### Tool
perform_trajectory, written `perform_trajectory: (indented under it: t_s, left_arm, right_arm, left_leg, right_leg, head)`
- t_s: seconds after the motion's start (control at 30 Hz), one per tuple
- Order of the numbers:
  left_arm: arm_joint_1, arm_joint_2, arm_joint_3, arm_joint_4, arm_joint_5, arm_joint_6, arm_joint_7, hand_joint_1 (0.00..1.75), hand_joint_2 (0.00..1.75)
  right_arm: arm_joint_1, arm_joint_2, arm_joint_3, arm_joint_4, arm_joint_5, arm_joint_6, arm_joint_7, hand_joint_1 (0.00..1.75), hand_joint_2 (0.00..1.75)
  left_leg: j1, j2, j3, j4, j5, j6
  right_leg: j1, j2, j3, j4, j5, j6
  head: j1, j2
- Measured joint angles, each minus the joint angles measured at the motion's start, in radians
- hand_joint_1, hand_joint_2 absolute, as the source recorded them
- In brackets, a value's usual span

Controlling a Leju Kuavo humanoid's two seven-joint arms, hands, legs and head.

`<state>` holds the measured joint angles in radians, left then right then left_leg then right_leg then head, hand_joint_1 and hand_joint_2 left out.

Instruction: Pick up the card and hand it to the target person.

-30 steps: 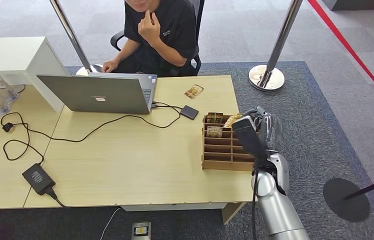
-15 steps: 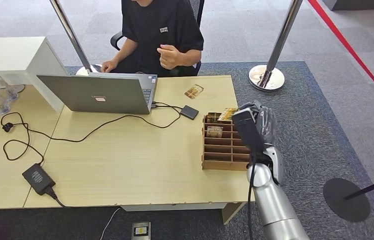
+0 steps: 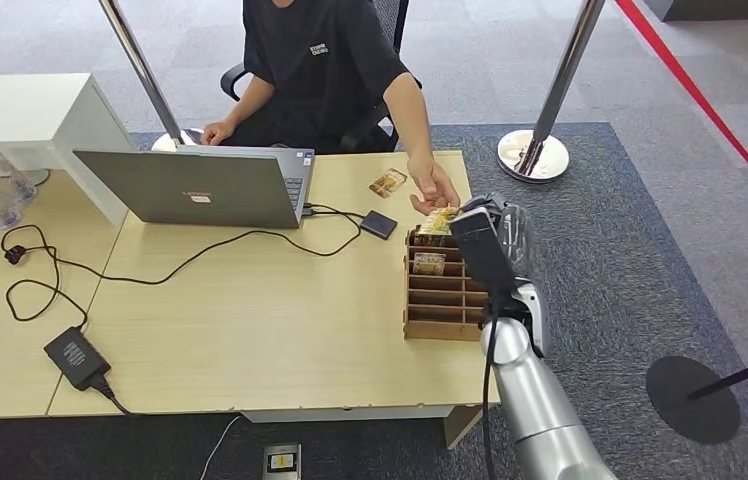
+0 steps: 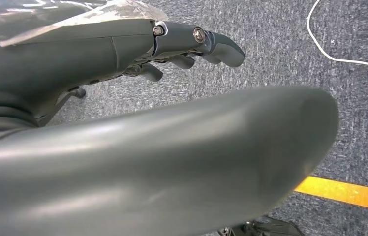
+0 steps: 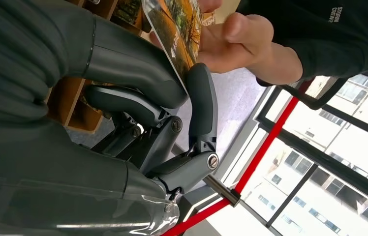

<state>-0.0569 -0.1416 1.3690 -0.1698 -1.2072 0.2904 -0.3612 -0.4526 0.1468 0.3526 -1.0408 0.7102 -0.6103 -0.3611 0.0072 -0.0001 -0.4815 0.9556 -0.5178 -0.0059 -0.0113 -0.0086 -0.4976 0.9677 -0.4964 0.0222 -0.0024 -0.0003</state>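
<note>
My right hand (image 3: 495, 235) hovers over the far right corner of the wooden card rack (image 3: 437, 300) and pinches an orange-brown picture card (image 3: 439, 219) (image 5: 174, 27) between thumb and finger. The person (image 3: 325, 60) in a black shirt, seated behind the desk, has stretched a hand (image 3: 434, 190) (image 5: 231, 44) out to the card; its fingers touch the card's far edge. Another card (image 3: 388, 183) lies flat on the desk near that person. My left hand (image 4: 187, 46) hangs over grey carpet with fingers loosely curled and nothing in them.
A grey laptop (image 3: 200, 188) with cables, a small black box (image 3: 378, 224) and a power brick (image 3: 77, 357) sit on the desk (image 3: 250, 320). Chrome barrier posts (image 3: 535, 150) stand beyond the desk. A black stand base (image 3: 692, 398) sits on the carpet to my right.
The person lowered a hand from the chest and reached across the desk to the card. My right hand carried the card a little forward and left, towards that hand.
</note>
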Motion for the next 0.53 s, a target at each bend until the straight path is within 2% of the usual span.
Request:
perform_trajectory:
  t_s: [0.3,0.53]
  left_arm:
    - [-0.003,0.000,-0.001,0.000,-0.001,0.004,0.013,0.00,0.00]
    - [-0.004,0.000,-0.001,0.000,0.001,0.010,0.016,0.00,0.00]
  right_arm:
    - [-0.025,0.023,0.023,0.019,0.022,0.002,0.022,1.61,1.75]
    - [-0.037,0.031,0.029,0.030,0.032,0.003,0.027,1.50,1.75]
  left_leg:
    - [0.000,0.000,0.000,0.000,0.000,0.000]
    - [0.000,0.000,0.000,0.000,0.000,0.000]
  right_leg:
    - [0.000,0.000,0.000,0.000,0.000,0.000]
    - [0.000,0.000,0.000,0.000,0.000,0.000]
  head:
    - [0.000,0.000]
    - [0.000,0.000]
